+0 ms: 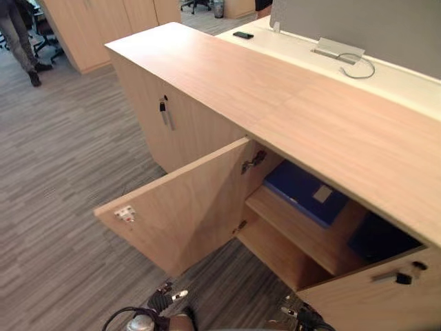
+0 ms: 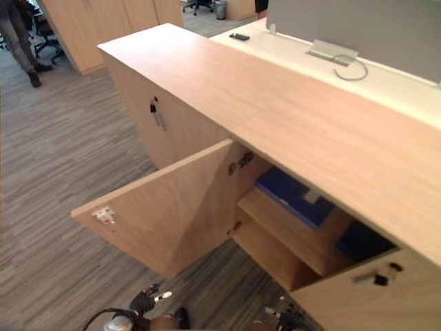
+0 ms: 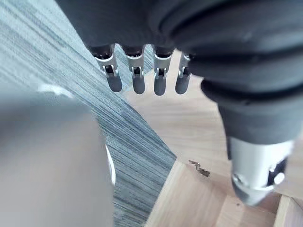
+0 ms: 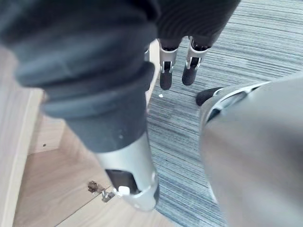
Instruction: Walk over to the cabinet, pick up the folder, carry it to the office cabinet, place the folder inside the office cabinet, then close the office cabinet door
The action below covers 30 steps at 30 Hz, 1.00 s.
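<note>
A blue folder (image 1: pixel 303 189) lies flat on the upper shelf inside the light wood office cabinet (image 1: pixel 275 96), whose left door (image 1: pixel 186 207) stands wide open toward me. My left hand (image 3: pixel 137 80) hangs low in front of the open door with straight fingers and holds nothing. My right hand (image 4: pixel 168 71) also hangs low over the carpet beside the cabinet, with straight fingers and thumb, and it too is empty. Both hands are well below and in front of the folder.
A second dark blue item (image 1: pixel 382 238) sits on the shelf to the folder's right, behind the partly open right door (image 1: pixel 386 296). A key hangs in the neighbouring closed door (image 1: pixel 164 110). A person (image 1: pixel 21 41) stands at the far left. A phone (image 1: pixel 242 34) lies on the white desk behind.
</note>
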Motion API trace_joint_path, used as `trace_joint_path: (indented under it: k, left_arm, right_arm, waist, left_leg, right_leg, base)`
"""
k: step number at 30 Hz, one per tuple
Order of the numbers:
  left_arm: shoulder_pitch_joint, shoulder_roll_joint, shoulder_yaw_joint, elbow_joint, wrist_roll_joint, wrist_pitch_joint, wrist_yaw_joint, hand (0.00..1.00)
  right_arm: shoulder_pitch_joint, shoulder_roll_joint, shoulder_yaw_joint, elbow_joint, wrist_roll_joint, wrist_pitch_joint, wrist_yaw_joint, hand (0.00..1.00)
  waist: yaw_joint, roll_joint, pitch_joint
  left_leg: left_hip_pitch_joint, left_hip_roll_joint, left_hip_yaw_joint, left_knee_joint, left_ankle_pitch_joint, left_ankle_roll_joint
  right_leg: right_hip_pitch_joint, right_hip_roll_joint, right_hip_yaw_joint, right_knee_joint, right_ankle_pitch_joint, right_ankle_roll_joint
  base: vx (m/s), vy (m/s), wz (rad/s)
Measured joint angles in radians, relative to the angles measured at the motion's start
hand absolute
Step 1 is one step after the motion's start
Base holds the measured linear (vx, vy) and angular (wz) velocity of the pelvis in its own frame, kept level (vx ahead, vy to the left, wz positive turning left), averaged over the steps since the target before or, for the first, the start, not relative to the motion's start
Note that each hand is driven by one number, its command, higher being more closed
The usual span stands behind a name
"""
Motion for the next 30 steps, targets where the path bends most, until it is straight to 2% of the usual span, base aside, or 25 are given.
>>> trace_joint_path:
  k: [1,2,3,4,5,6,7,8,9,10,11,12,13,16,18,24,30]
  left_arm:
    - [0.004,0.054,0.002,0.011,0.004,0.001,-0.025,0.0]
    - [0.0,0.107,0.003,0.022,0.012,0.0,-0.047,0.0]
    - [0.006,0.133,0.003,0.033,0.019,0.001,-0.06,0.0]
    - [0.009,0.182,0.006,0.045,0.022,0.002,-0.082,0.0]
    - [0.005,0.225,0.01,0.037,0.022,-0.002,-0.098,0.0]
    - [0.0,0.248,0.01,0.021,0.021,-0.005,-0.106,0.0]
    - [-0.005,0.316,0.026,-0.026,0.015,-0.013,-0.13,0.0]
    - [-0.009,0.35,0.032,-0.041,0.015,-0.013,-0.138,0.0]
    - [-0.014,0.416,0.055,-0.066,0.014,-0.012,-0.146,0.0]
    - [-0.018,0.443,0.068,-0.078,0.014,-0.012,-0.147,0.0]
    - [-0.02,0.482,0.091,-0.103,0.008,-0.01,-0.146,0.0]
    - [-0.02,0.487,0.1,-0.116,0.005,-0.009,-0.146,0.0]
    - [-0.022,0.485,0.113,-0.16,0.003,-0.009,-0.14,0.0]
    - [-0.048,0.466,0.127,-0.221,0.015,-0.01,-0.123,0.0]
    - [-0.094,0.422,0.154,-0.286,0.034,-0.01,-0.095,0.0]
    - [-0.189,0.318,0.142,-0.375,0.104,-0.009,-0.015,0.0]
    - [-0.273,0.286,0.038,-0.386,0.161,-0.003,0.05,0.0]
  right_arm:
    - [0.01,0.002,-0.046,0.008,0.0,0.002,0.005,0.0]
    - [0.008,-0.015,-0.09,0.021,0.001,0.003,0.006,0.0]
    - [0.012,-0.021,-0.105,0.026,0.001,0.004,0.01,0.0]
    - [0.034,-0.046,-0.115,0.023,0.001,0.003,0.017,0.0]
    - [0.055,-0.073,-0.135,0.023,0.001,0.003,0.024,0.0]
    - [0.065,-0.088,-0.148,0.025,0.001,0.003,0.024,0.0]
    - [0.074,-0.104,-0.151,0.041,0.002,0.003,0.03,0.0]
    - [0.074,-0.097,-0.152,0.052,0.002,0.002,0.035,0.0]
    - [0.075,-0.069,-0.171,0.076,0.002,0.004,0.046,0.0]
    - [0.075,-0.05,-0.19,0.085,0.004,0.005,0.05,0.0]
    - [0.083,-0.012,-0.201,0.088,0.013,0.006,0.057,0.0]
    - [0.084,-0.004,-0.209,0.087,0.019,0.005,0.06,0.0]
    - [0.092,-0.004,-0.225,0.079,0.041,0.004,0.065,0.0]
    - [0.105,-0.01,-0.226,0.062,0.042,0.001,0.079,0.0]
    - [0.11,-0.017,-0.226,0.062,0.043,-0.004,0.089,0.0]
    - [0.119,-0.025,-0.228,0.062,0.045,-0.004,0.09,0.0]
    - [0.118,-0.02,-0.222,0.061,0.069,-0.003,0.088,0.0]
  waist:
    - [-0.032,-0.024,-0.009]
    - [-0.026,-0.022,-0.007]
    - [-0.029,-0.02,-0.008]
    - [-0.036,-0.002,-0.019]
    - [-0.042,0.022,-0.035]
    - [-0.042,0.037,-0.044]
    - [-0.045,0.049,-0.056]
    - [-0.052,0.045,-0.058]
    - [-0.054,0.037,-0.062]
    - [-0.053,0.03,-0.066]
    - [-0.043,0.026,-0.068]
    - [-0.033,0.026,-0.068]
    - [-0.022,0.039,-0.077]
    - [-0.023,0.059,-0.09]
    - [-0.026,0.075,-0.099]
    - [-0.037,0.075,-0.1]
    - [-0.048,0.074,-0.1]
  left_leg:
    - [-0.004,-0.007,0.06,-0.005,-0.038,0.016]
    - [-0.052,0.05,0.067,0.198,-0.072,0.04]
    - [-0.056,0.09,0.068,0.268,-0.077,0.033]
    - [-0.051,0.168,0.052,0.35,-0.08,0.013]
    - [-0.045,0.226,0.003,0.343,-0.056,-0.011]
    - [-0.039,0.239,-0.041,0.296,-0.001,-0.035]
    - [-0.024,0.203,-0.091,0.215,-0.059,-0.111]
    - [-0.027,0.199,-0.086,0.191,-0.076,-0.121]
    - [-0.026,0.193,-0.073,0.147,-0.091,-0.138]
    - [-0.024,0.191,-0.066,0.131,-0.093,-0.139]
    - [0.001,0.192,-0.052,0.095,-0.092,-0.14]
    - [0.015,0.19,-0.04,0.086,-0.092,-0.14]
    - [0.048,0.186,-0.009,0.056,-0.091,-0.143]
    - [0.079,0.191,0.007,0.011,-0.063,-0.149]
    - [0.095,0.203,0.019,-0.034,-0.026,-0.152]
    - [0.131,0.208,0.045,-0.093,0.001,-0.153]
    - [0.128,0.212,0.049,-0.098,0.009,-0.157]
  right_leg:
    - [0.013,-0.027,-0.026,-0.07,0.039,-0.012]
    - [-0.006,-0.049,-0.028,-0.065,0.06,-0.01]
    - [-0.007,-0.05,-0.026,-0.071,0.069,-0.005]
    - [-0.006,-0.06,-0.033,-0.073,0.077,0.007]
    - [-0.012,-0.066,-0.05,-0.073,0.088,0.027]
    - [-0.022,-0.061,-0.054,-0.075,0.095,0.039]
    - [-0.031,-0.07,-0.058,-0.123,0.138,0.048]
    - [-0.031,-0.069,-0.068,-0.144,0.158,0.041]
    - [-0.031,-0.063,-0.078,-0.177,0.184,0.024]
    - [-0.03,-0.057,-0.075,-0.191,0.191,0.025]
    - [-0.019,-0.028,-0.063,-0.222,0.198,0.026]
    - [-0.015,-0.023,-0.065,-0.232,0.198,0.026]
    - [0.0,-0.025,-0.054,-0.248,0.208,0.041]
    - [-0.002,-0.015,-0.046,-0.25,0.21,0.045]
    - [-0.015,0.001,-0.04,-0.251,0.21,0.046]
    - [-0.024,0.015,-0.019,-0.251,0.222,0.049]
    - [-0.025,0.024,-0.015,-0.272,0.24,0.044]
  base:
    - [0.02,0.041,0.43]
    - [0.04,0.068,0.28]
    - [0.08,0.145,-0.14]
    - [0.14,0.224,0.18]
    - [0.14,0.282,0.38]
    - [0.14,0.487,0.46]
    - [0.08,0.442,0.37]
    - [0.04,0.48,0.39]
    - [-0.01,0.232,0.3]
    - [-0.02,0.17,0.16]
    - [-0.01,0.027,-0.08]
    - [0.02,-0.002,-0.38]
    - [0.04,-0.016,-0.41]
    - [0.0,-0.012,-0.22]
    - [-0.03,-0.058,-0.15]
    - [-0.06,-0.024,-0.11]
    - [-0.05,0.002,-0.03]
